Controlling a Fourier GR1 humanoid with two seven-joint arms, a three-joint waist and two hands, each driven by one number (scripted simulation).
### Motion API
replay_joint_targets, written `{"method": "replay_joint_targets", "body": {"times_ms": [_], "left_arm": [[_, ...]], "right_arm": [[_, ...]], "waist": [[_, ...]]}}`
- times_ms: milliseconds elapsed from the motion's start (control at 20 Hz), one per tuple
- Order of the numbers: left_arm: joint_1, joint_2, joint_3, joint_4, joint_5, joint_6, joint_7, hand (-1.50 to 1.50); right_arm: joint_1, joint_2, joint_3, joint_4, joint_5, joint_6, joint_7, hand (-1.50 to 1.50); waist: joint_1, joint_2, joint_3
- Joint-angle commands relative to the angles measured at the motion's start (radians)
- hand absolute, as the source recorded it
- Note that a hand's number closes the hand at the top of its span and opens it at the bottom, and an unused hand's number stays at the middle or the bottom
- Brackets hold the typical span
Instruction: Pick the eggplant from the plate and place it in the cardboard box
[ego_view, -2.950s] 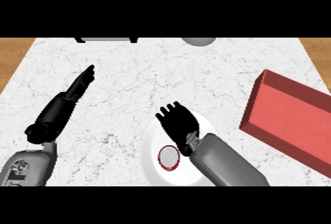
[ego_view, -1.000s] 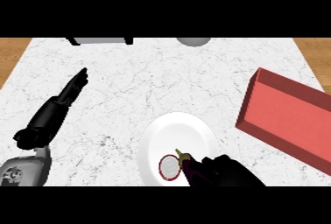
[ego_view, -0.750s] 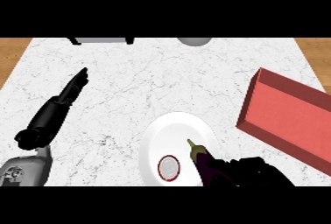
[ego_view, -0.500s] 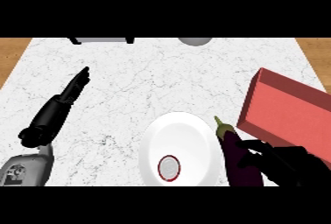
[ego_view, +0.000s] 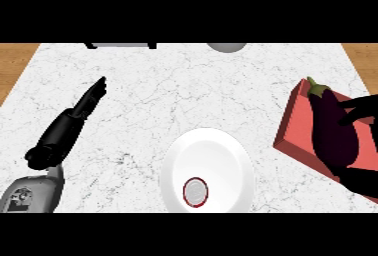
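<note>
Eggplant (ego_view: 334, 131) off plate (ego_view: 209, 165), held over box (ego_view: 295, 131) at 3 o'clock, right hand (ego_view: 359, 112) fingers curled round it. You have release left. Left hand (ego_view: 90, 99) at 9 o'clock rests, fingers straight, holding nothing.

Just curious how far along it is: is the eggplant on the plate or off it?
Off. The eggplant is held in the right hand over the red box.
</note>
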Motion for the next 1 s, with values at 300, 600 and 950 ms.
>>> {"method": "replay_joint_targets", "body": {"times_ms": [300,600,950], "left_arm": [[-0.053,-0.003,0.009,0.020,0.017,-0.020,0.028,0.00],[0.006,0.002,0.003,-0.019,0.007,-0.027,0.003,0.00],[-0.029,-0.029,-0.012,-0.002,-0.018,0.001,0.026,0.00]], "right_arm": [[-0.156,-0.310,-0.146,0.511,-0.019,0.150,-0.173,1.50],[-0.236,-0.426,-0.130,0.826,0.006,0.180,-0.334,1.50],[-0.240,-0.493,-0.019,1.076,0.085,0.186,-0.545,-1.50]], "waist": [[0.016,0.005,0.000],[0.027,0.004,0.001],[0.021,0.005,0.001]]}}
